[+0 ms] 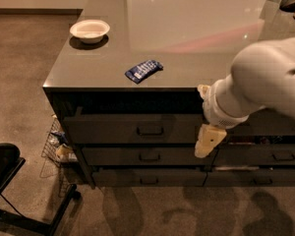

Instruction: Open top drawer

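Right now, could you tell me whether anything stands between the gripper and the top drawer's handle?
Nothing visible does. The gripper hangs before the right end of the top drawer, to the right of its handle, and the stretch of front between them is bare.

Gripper (205, 149) hangs by right end of top drawer (108, 129), right of its handle (150, 131); bowl (90, 30), blue packet (143, 70) on counter (196, 58).
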You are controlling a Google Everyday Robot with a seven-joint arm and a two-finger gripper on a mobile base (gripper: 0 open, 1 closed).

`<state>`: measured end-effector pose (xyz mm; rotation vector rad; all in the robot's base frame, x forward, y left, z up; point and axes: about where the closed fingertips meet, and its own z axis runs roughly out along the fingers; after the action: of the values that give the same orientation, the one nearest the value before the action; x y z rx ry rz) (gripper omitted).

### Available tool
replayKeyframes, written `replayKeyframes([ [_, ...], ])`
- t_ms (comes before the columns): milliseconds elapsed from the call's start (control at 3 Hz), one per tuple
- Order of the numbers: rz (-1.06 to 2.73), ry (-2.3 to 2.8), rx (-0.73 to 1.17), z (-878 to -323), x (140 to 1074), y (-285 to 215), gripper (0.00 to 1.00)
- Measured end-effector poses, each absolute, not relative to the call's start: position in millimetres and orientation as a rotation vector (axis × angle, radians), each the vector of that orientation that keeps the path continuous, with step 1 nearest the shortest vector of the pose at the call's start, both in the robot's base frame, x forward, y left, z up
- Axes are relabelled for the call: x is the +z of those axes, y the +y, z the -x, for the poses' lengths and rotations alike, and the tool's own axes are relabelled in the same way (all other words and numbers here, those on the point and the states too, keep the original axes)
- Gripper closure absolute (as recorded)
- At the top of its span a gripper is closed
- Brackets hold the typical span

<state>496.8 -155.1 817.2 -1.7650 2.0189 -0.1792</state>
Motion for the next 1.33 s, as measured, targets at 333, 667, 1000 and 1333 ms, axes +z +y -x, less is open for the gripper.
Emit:
replayKeyframes([
  [333, 1.720, 1.968, -0.380, -521, 790, -158, 0.00],
  [667, 1.690, 1.998, -0.475, -531, 776, -165, 0.00],
  [1000, 1.673, 2.011, -0.501, -534, 777, -168, 0.00],
  [1333, 1.749, 2.025, -0.444, -534, 757, -153, 0.00],
])
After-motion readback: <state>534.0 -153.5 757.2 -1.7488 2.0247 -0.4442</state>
